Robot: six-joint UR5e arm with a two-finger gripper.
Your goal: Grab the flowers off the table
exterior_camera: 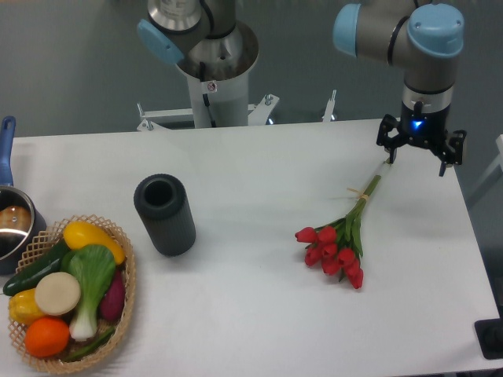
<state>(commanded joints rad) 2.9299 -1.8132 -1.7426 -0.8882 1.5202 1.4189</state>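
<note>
Gripper (420,149) hangs with fingers spread apart over the stem tips of the flowers (339,245), which lie right of centre on the table (259,306), near its right edge.

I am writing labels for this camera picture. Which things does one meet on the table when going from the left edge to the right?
Pot → basket of vegetables → dark cylinder → flowers → gripper, which hangs above the stem ends, at the right end of the table.
</note>
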